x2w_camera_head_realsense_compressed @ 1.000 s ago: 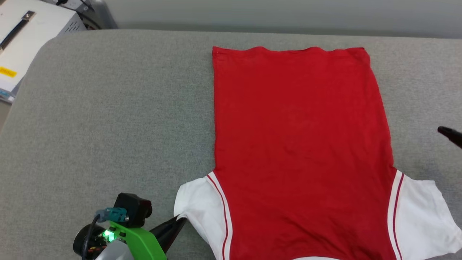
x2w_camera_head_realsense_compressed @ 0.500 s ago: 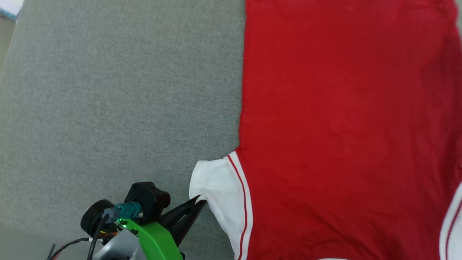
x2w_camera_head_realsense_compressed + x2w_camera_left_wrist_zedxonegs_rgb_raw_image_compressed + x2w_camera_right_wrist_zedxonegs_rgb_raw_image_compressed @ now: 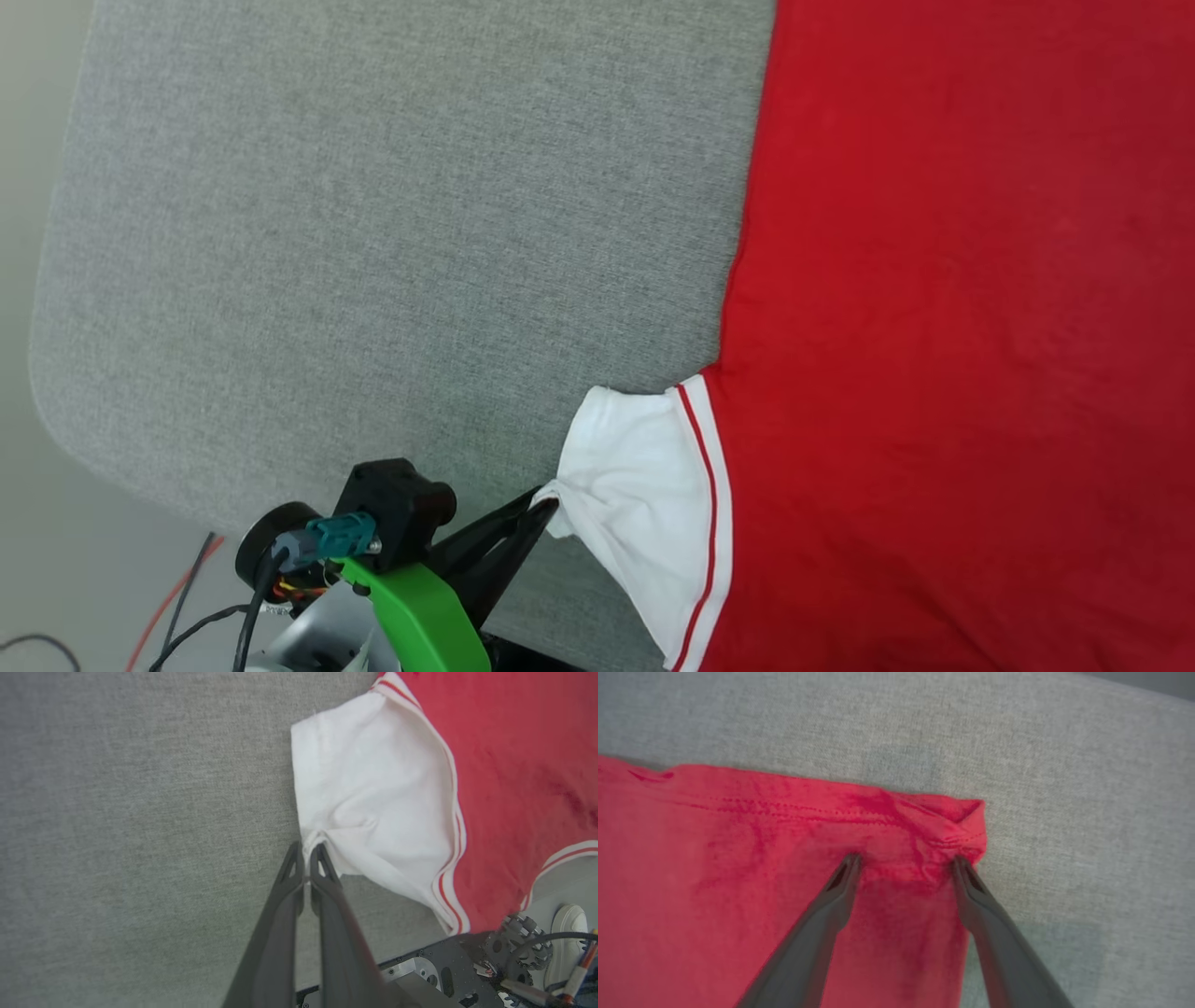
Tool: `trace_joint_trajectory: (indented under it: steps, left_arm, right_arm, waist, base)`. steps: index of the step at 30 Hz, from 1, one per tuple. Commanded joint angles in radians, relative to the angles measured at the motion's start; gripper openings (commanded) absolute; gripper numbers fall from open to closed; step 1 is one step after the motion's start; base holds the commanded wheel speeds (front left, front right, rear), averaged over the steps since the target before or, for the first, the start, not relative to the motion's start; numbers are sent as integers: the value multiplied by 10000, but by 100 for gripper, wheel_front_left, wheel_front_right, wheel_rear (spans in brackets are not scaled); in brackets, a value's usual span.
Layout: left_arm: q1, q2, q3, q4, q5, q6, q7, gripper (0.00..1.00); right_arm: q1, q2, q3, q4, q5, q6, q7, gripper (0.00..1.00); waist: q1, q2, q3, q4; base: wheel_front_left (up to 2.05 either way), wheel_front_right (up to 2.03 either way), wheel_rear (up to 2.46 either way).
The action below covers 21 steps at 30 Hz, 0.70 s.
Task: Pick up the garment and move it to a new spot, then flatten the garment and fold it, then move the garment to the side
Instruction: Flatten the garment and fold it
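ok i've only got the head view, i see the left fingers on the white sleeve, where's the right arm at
Observer: The right gripper is at a hem corner of the red jersey T-shirt with white sleeves, next to bare grey fabric surface.
Operator: closed on it yet
Observer: No, its fingers stand wide open, with wrinkled hem between the tips and nothing pinched.

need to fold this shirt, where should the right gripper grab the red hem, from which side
Grip the bunched hem corner of the garment, coming from over the shirt body toward the edge. It puckers up off the grey surface, giving the open right gripper a raised fold to pinch.
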Motion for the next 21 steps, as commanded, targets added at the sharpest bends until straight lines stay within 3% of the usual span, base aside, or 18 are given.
trace_joint_trajectory:
  steps: [1,6,7,8,9,21]
  left_arm:
    - [-140,-66,34,71,-13,-101,-101,0]
    - [-173,-104,48,169,-38,-134,-163,0]
    - [-181,-97,57,176,-38,-131,-163,0]
    - [-186,-93,63,178,-40,-127,-162,0]
    - [-192,-90,68,178,-43,-122,-159,0]
    - [-301,-111,54,328,-14,-137,-153,0]
  right_arm:
    - [55,7,32,292,4,-7,-31,100]
    - [342,-14,133,672,246,-7,61,100]
    - [401,-18,180,713,295,-7,145,38]
    - [439,-23,213,733,335,-7,216,6]
    - [469,-29,246,738,382,-7,287,0]
    - [948,-272,645,809,442,-7,-117,0]
  waist:
    - [-1,0,320,313]
    - [-1,0,339,315]
    - [-1,0,333,303]
    - [-1,0,329,292]
    - [-1,0,323,280]
    - [-1,0,-269,46]
  base:
    - [0,0,0]
    - [0,0,0]
    - [0,0,0]
    - [0,0,0]
    - [0,0,0]
    - [0,0,0]
